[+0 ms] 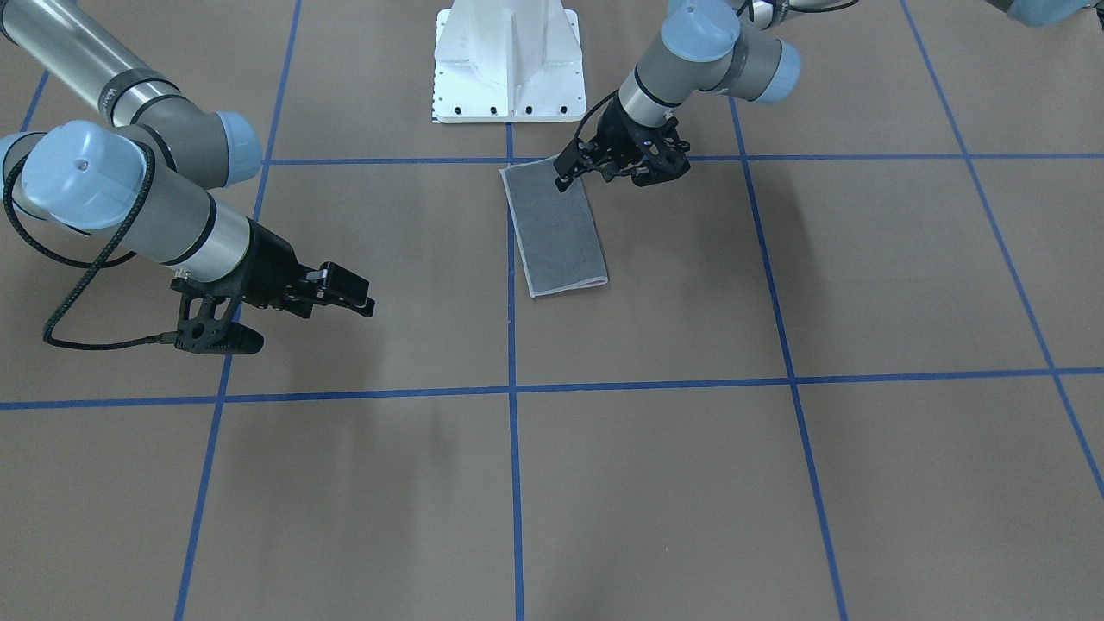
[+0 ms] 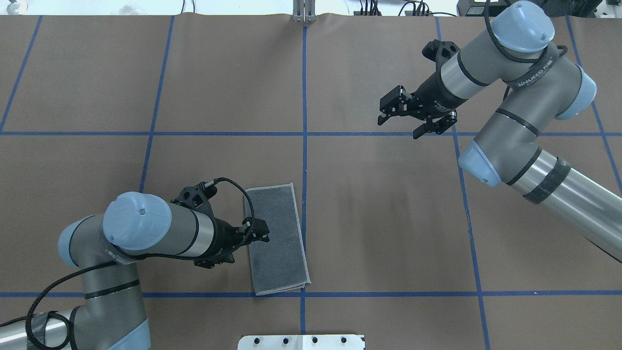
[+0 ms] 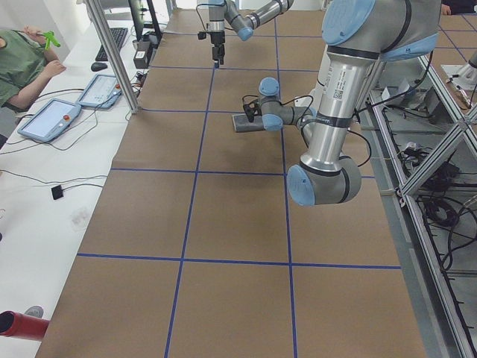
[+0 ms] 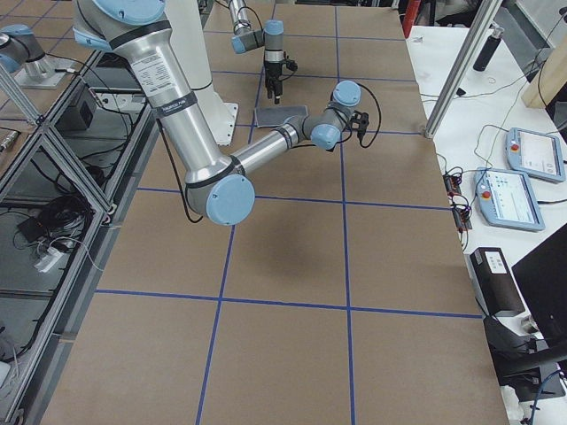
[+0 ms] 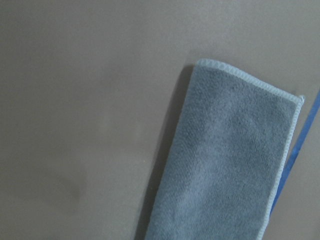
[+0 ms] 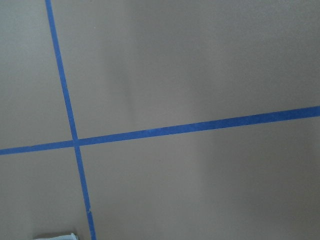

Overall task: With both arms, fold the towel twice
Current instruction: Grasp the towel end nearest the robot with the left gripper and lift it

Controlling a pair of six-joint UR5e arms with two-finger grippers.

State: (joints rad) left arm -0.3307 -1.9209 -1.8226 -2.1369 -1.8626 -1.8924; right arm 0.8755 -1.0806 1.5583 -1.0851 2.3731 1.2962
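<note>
The towel (image 1: pixel 556 228) lies flat on the table as a narrow folded rectangle, dark grey face up, with a light border and a thin pink edge at one short end. It also shows in the overhead view (image 2: pixel 278 238) and fills the lower right of the left wrist view (image 5: pixel 225 160). My left gripper (image 2: pixel 262 232) hovers over the towel's long edge on my left side (image 1: pixel 569 175); it is open, and the towel is not lifted. My right gripper (image 2: pixel 399 124) is open and empty, far from the towel (image 1: pixel 349 293).
The white pedestal base (image 1: pixel 504 60) stands just behind the towel. Blue tape lines (image 2: pixel 304 146) grid the brown table cover. Operators' tablets (image 3: pixel 52 119) and a person sit beyond the table's far edge.
</note>
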